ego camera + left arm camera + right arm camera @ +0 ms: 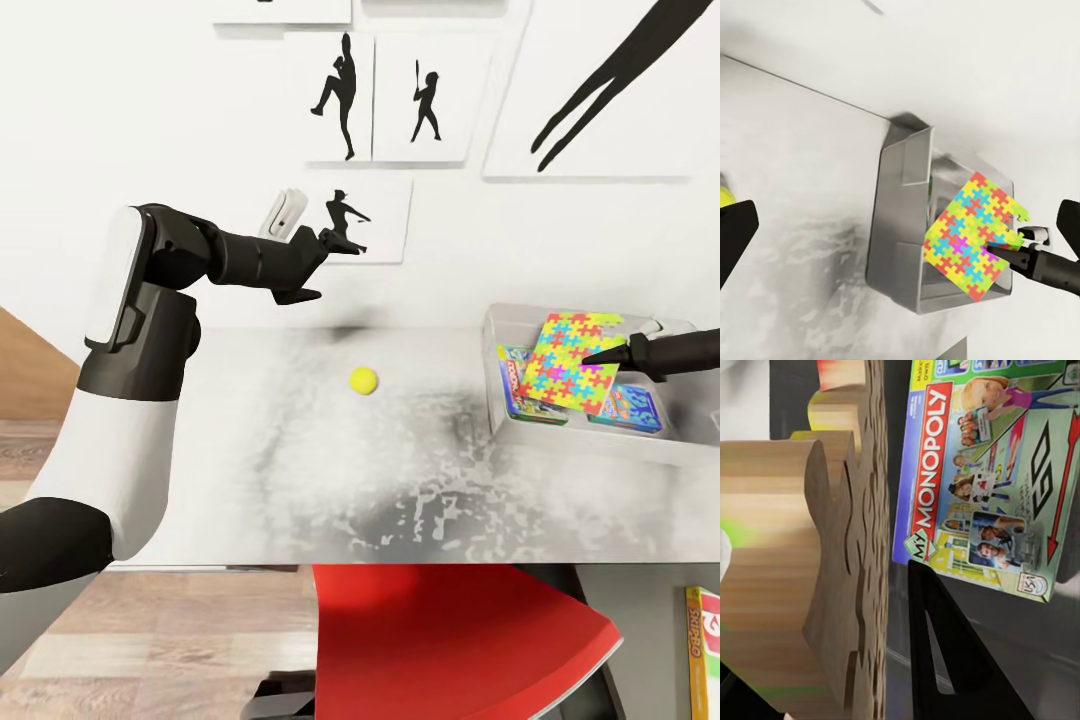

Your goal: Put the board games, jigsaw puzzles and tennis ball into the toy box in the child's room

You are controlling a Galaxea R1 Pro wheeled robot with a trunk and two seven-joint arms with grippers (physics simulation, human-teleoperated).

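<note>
The puzzle (pixel 572 361) hangs tilted over the toy box (pixel 500 322), pinched at its right edge by the right gripper (pixel 606 353), whose jaws are closed narrow on the sheet. It is a thin square of interlocking pieces in yellow, pink, blue, green and orange; in the right wrist view its plain wood-coloured underside (pixel 810 570) and wavy cut edge sit right against the dark finger (pixel 945 660). The sheet's plane slopes down toward the box floor, with the free corner lowest and nearest the table's middle. Directly below it lie two games already in the box: a Monopoly box (pixel 528 392) and a smaller blue box (pixel 630 408). So the release looks like a matter of straight down, onto those boxes, with the sheet lying inside the box walls.

The ball (pixel 363 380) rests alone on the table (pixel 300 470), well apart from the box and nearer the left gripper (pixel 318 262), which hovers above the table with jaws spread wide and nothing between them. It likely falls to the left arm.

A Skip-Bo box (pixel 704 650) lies off the table's near right corner, beside a red chair (pixel 450 640).
</note>
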